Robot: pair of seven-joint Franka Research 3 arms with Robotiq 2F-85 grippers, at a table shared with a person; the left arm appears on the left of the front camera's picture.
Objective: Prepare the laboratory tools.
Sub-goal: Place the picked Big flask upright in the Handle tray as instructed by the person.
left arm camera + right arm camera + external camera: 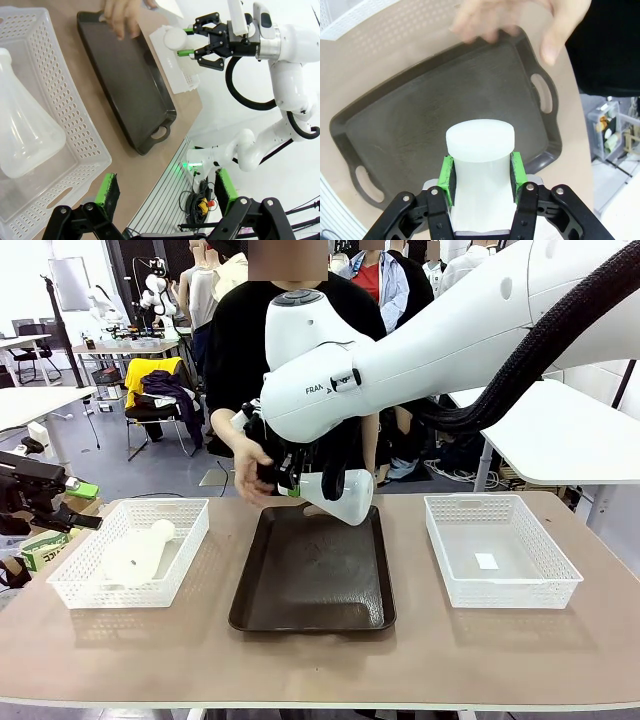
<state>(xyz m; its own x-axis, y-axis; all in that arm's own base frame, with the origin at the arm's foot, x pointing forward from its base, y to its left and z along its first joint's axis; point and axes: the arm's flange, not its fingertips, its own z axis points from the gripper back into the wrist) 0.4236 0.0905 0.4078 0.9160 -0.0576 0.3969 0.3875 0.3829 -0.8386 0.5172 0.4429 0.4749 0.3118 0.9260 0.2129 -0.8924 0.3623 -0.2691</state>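
Observation:
One frosted-white flask (345, 497) hangs tilted over the far end of the dark tray (310, 585), with my right gripper (297, 483) shut on its neck. From the right wrist, the green pads (448, 181) clamp the neck (480, 150) above the tray (420, 130). A second flask (135, 555) lies on its side in the left mesh basket (70, 585); the left wrist sees it too (25, 135). My left gripper (167, 192) stands open and holds nothing, near the table's left end beside that basket (75, 125). It appears at the far left (88, 507).
A person stands across the table, one hand (250, 475) at the tray's far left corner, close to the held flask. A white mesh basket (555, 575) at the right holds a small white slip. Bare tabletop lies in front of the tray.

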